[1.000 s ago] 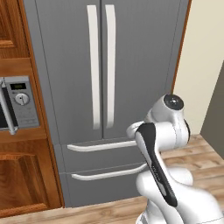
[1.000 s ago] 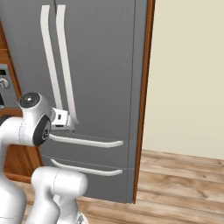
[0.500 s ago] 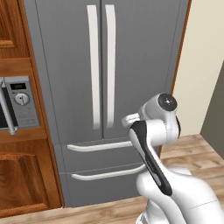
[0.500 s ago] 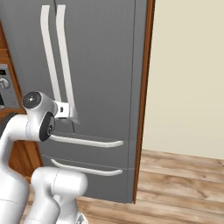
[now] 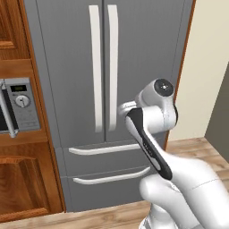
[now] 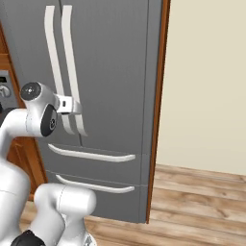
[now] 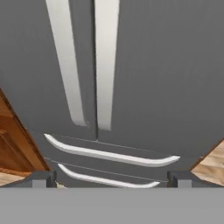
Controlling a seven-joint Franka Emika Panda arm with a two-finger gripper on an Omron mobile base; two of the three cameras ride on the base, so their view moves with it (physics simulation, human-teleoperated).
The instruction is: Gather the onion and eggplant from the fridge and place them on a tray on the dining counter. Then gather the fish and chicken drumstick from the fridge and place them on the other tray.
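The grey fridge stands shut in front of me, its two tall white door handles side by side at the middle seam. The onion, eggplant, fish and chicken drumstick are hidden behind its doors; the trays and dining counter are out of view. My gripper is open, its dark fingertips set wide apart and nothing between them. It faces the lower ends of the door handles, a short way off the fridge. In the right base view my hand hovers just before the handles.
Below the doors are two fridge drawers with curved white handles. A microwave sits in wooden cabinets on the left. A beige wall and wooden floor lie to the right.
My hand has risen and moved in closer to the fridge doors, toward the bottom of the tall handles. The gripper has stayed open and the fridge remains shut.
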